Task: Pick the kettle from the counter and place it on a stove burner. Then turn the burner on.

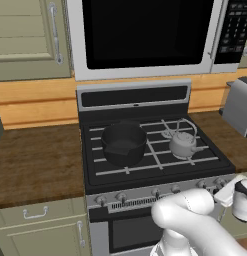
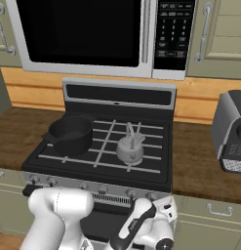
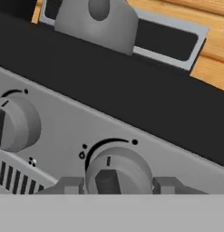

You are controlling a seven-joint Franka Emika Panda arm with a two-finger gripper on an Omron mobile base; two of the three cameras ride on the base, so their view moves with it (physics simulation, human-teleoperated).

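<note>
1. Kettle [image 1: 183, 144] sat upright on the stove's [image 1: 95, 165] right front burner, beside one black pot [image 1: 123, 144] on the left front burner; the counter [image 1: 35, 160] lay to either side.
2. Gripper [image 3: 118, 185] had its tips apart, one on each side of a control knob [image 3: 117, 168], with the knob's raised bar between them; I could not tell whether they pressed it.
3. Being metal, the kettle would likely be rigid, fairly light and smooth, so the arched wire handle was the best hold; the knob was stiff and small, best pinched across its bar.
4. Count: one kettle, one pot, one coffee machine, one microwave [image 2: 92, 34], and two knobs in the hand view.
</note>
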